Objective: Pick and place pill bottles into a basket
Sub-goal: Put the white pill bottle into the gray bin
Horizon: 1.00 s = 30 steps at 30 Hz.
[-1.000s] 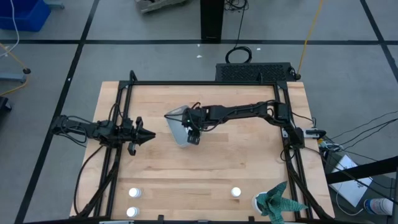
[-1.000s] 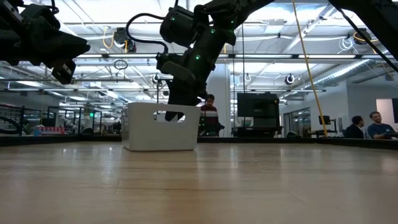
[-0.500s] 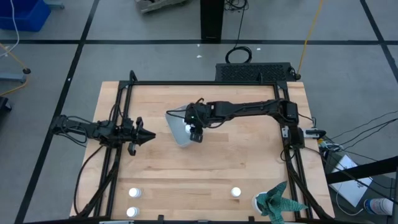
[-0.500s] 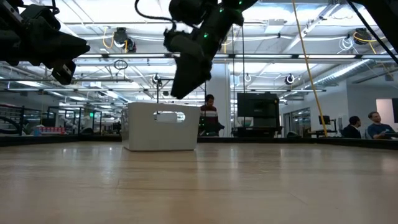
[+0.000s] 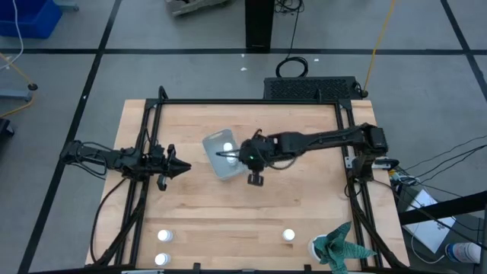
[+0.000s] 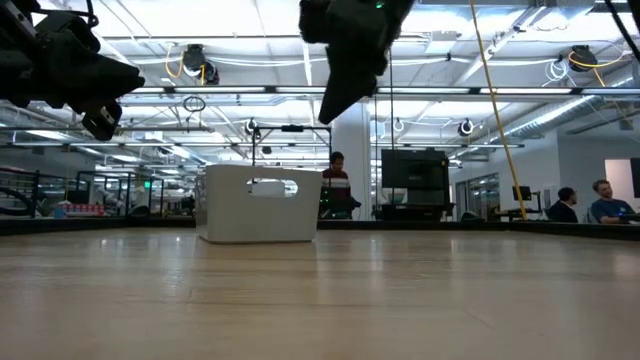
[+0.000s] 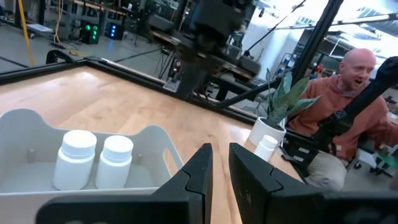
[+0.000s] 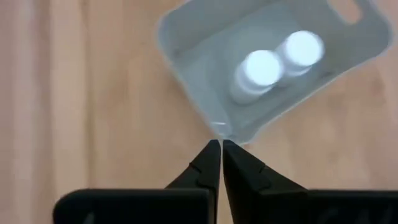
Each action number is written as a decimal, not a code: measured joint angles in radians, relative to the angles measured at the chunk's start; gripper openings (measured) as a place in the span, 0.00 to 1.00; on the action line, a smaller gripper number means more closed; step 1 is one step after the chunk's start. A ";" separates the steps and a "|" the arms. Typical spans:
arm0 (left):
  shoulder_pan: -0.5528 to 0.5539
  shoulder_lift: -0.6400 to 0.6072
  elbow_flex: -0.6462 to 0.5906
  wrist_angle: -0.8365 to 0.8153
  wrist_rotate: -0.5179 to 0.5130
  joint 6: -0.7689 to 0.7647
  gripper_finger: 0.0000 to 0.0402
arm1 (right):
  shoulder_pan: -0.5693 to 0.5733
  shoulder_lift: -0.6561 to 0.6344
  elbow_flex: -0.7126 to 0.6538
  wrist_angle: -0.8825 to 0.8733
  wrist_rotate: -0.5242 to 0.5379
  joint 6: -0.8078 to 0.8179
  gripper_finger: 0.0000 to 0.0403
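A: We see two small white capped pill bottles (image 8: 262, 70) standing in the pale blue-grey plastic basket (image 5: 215, 164); our right gripper (image 5: 255, 179) hangs just beside its rim, clenched and empty.

B: Three more bottles (image 5: 288, 235) sit along the near edge. Stay shut, draw back upward, I'd say. Left gripper (image 5: 181, 168) waits, fingers nearly closed, holding nothing.

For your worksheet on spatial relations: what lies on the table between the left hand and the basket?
Nothing: in the high view only bare wood separates the left hand from the basket.
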 joint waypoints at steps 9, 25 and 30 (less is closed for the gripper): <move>0.000 0.000 -0.001 0.041 -0.018 -0.001 0.14 | 0.105 -0.280 -0.411 0.453 0.091 0.028 0.00; -0.024 0.000 -0.001 0.020 0.028 0.022 0.01 | 0.203 -0.837 -0.969 1.230 0.174 -0.073 0.00; -0.063 0.000 -0.001 0.026 0.035 -0.029 0.02 | 0.203 -0.925 -1.087 1.254 0.179 -0.003 0.00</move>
